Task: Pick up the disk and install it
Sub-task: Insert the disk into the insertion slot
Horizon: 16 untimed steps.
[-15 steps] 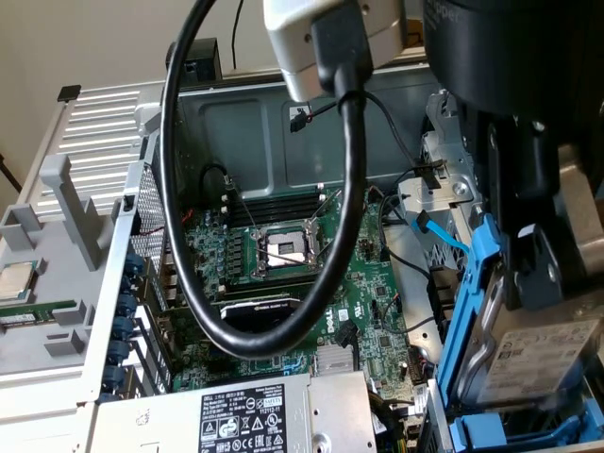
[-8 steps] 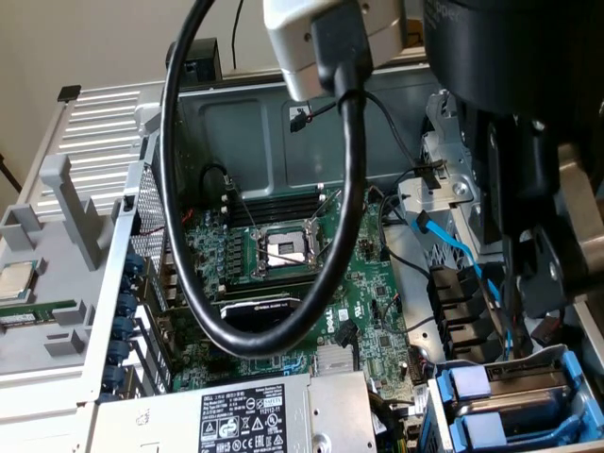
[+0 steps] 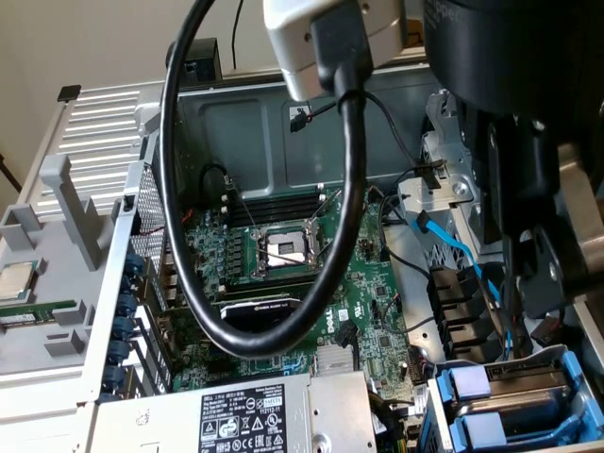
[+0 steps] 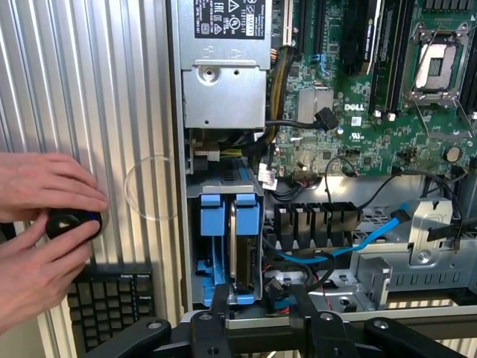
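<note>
— Where is the disk (image 4: 240,247) on your feed?
— I see it standing on edge in the drive cage (image 4: 223,183) at a corner of the case (image 4: 177,112), with its blue carrier around it. It is just beside the power-supply box (image 4: 223,82).
— And the gripper (image 4: 261,292)?
— I see it up above the case, jaws spread wider than the disk, gripping nothing. A person's hands (image 4: 45,186) pinch a small black round thing (image 4: 73,224) over the ribbed panel (image 4: 127,89) outside the case.
</note>
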Motion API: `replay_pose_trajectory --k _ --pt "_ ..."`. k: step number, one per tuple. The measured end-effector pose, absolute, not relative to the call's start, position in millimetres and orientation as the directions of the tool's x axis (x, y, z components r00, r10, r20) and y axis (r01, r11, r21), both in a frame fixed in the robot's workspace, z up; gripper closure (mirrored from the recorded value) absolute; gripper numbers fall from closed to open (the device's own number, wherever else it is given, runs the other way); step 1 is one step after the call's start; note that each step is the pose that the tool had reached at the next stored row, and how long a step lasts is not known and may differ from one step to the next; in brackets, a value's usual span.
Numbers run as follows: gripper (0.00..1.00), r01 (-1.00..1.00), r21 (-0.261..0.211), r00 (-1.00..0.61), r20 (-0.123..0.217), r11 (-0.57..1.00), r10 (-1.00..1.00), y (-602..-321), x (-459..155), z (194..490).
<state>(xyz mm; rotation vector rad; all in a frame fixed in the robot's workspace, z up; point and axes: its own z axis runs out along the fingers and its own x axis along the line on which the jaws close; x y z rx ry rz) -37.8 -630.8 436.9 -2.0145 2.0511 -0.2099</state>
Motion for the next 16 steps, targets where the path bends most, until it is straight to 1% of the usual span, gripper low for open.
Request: replay_pose_trajectory --k 8,16 --pt "0.55 -0.959 -0.281 -0.006 -0.082 0.029 -0.997 -630 -37 437" --pt "0.55 -0.963 -0.267 -0.007 -0.082 0.029 -0.997 -629 -15 437"
